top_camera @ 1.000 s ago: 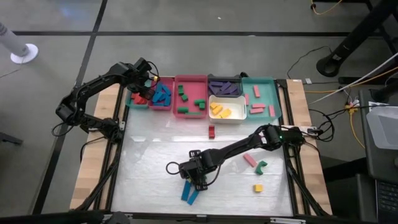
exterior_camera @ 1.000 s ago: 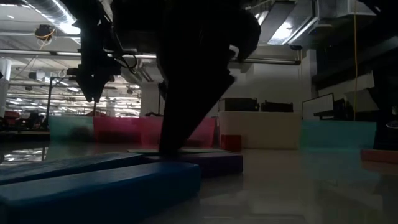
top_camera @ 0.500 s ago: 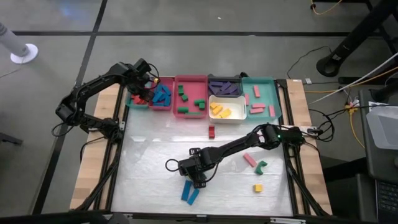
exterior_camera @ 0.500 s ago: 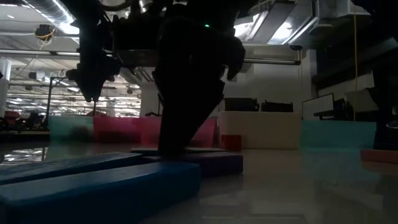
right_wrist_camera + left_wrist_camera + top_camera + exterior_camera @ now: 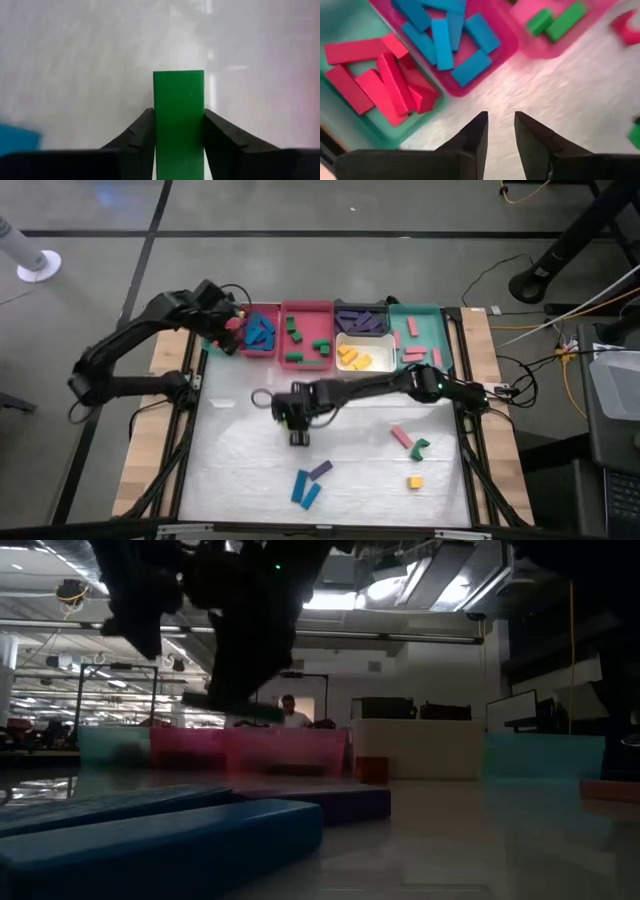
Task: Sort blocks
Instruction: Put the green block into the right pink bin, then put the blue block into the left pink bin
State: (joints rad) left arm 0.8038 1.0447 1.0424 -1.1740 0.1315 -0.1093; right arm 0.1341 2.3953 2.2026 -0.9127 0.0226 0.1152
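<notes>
My right gripper (image 5: 297,430) hangs over the middle of the white mat, shut on a green block (image 5: 178,110). My left gripper (image 5: 228,332) hovers at the near edge of the teal tray (image 5: 212,346) of red blocks (image 5: 385,80), open by a narrow gap (image 5: 501,125) and holding nothing. Beside it, a pink tray (image 5: 262,352) holds blue blocks (image 5: 445,35). Loose on the mat lie two blue blocks (image 5: 305,491), a purple one (image 5: 320,470), a red one (image 5: 340,391), a pink one (image 5: 401,437), a green one (image 5: 419,448) and a yellow one (image 5: 414,481). My right gripper pinches the green block between its two fingers (image 5: 142,131), one on each long side of the bar (image 5: 178,90). The fingers come from above, pointing down. In the low view the block (image 5: 233,707) is lifted clear of the mat and lies about level.
Along the far edge stand more trays: pink with green blocks (image 5: 306,363), dark with purple blocks (image 5: 360,311), white with yellow blocks (image 5: 380,370), teal with pink blocks (image 5: 424,312). The mat's far-left part (image 5: 240,470) is bare. A person shows far off in the low view (image 5: 290,712).
My right gripper has risen from beside the blue and purple blocks near the table's near edge and moved toward the far edge and slightly left, carrying the green block clear of the mat; the purple block is now uncovered. My left gripper has shifted toward the near-left, off the red tray's middle.
</notes>
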